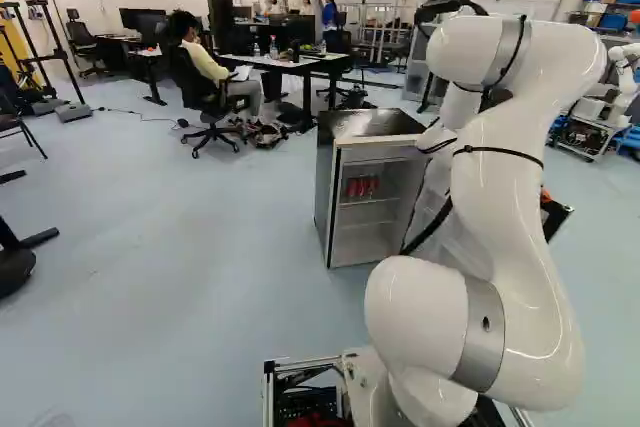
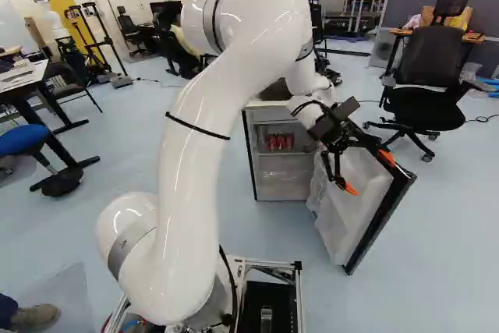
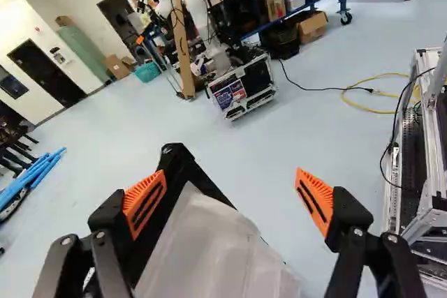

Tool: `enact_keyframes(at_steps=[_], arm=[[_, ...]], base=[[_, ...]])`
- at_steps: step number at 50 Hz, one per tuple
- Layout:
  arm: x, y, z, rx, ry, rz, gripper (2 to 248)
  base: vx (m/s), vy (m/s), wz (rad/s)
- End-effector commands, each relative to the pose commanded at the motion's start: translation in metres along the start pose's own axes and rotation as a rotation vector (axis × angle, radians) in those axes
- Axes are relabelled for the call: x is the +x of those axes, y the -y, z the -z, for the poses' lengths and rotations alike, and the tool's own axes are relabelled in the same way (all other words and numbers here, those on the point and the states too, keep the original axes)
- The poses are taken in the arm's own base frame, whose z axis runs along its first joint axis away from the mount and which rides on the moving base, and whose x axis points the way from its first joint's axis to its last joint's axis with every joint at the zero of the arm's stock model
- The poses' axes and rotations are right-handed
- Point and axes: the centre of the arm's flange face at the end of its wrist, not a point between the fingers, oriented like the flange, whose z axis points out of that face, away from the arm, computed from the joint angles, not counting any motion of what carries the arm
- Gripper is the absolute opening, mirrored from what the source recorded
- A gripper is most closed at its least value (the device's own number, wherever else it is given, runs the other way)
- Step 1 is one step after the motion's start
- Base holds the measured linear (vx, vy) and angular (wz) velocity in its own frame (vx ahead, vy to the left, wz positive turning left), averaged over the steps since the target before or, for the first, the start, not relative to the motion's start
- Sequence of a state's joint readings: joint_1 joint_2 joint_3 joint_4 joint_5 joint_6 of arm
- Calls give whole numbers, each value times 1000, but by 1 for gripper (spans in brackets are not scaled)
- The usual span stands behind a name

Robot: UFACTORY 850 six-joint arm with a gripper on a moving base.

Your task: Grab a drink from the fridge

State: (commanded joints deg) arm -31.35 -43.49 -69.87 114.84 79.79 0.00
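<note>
- One pale blue-grey floor [image 1: 180,247] spreads through a white-walled room, with a desk [image 1: 285,62] beyond the fridge and a black office chair [image 2: 425,107] at the right of the right base view.
- My white arm [image 2: 191,126] hides much of the fridge door in the left base view and part of the fridge top in the right.
- The fridge [image 1: 372,125] stands upright on the floor, dark on top, its open front facing roughly towards my base.
- The fridge door [image 2: 352,193] is swung wide; its lower part is cut off in the wrist view.
- My black gripper [image 2: 369,173] is spread wide, gripping nothing; part of the door shows between its fingers. Whether either finger touches it, I cannot tell.
- Red drink cans [image 2: 281,143] stand in a row on a shelf inside the fridge, long axes vertical. Their exact number and which way their labels point are too small to tell.
</note>
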Motion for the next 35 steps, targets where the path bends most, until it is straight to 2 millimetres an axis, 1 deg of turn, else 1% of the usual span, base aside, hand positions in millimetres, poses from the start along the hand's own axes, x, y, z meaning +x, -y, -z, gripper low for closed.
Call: enact_keyframes(at_steps=[15,24,35], arm=[[1,-1,-1,-1,-1,2,247],[4,-16,3,27,-5,35,247],[10,-35,10,138,-8,101,247]], base=[[0,0,0],[0,0,0],[0,0,0]])
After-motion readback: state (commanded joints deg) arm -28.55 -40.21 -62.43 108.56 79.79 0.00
